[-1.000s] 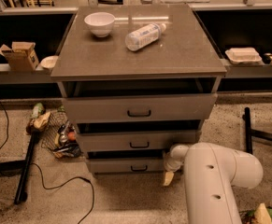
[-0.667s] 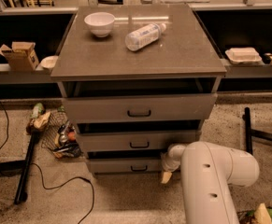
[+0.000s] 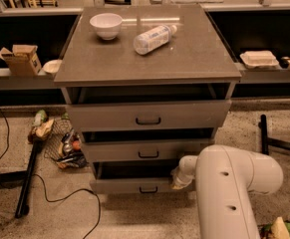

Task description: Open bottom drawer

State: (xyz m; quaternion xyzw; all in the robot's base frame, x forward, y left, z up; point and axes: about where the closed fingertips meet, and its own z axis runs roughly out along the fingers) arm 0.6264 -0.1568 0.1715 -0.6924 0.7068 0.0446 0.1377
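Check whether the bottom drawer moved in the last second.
Yes. The bottom drawer slid outward, widening the gap below the middle drawer front; the gripper is at the bottom drawer's right end.

gripper (image 3: 178, 179) at right end of bottom drawer (image 3: 129, 185) — arm (image 3: 229, 193) blocks that side

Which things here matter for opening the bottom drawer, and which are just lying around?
For the job: bottom drawer; gripper, at the drawer's right end.
Lying about: bowl and bottle on the cabinet top; cardboard box.
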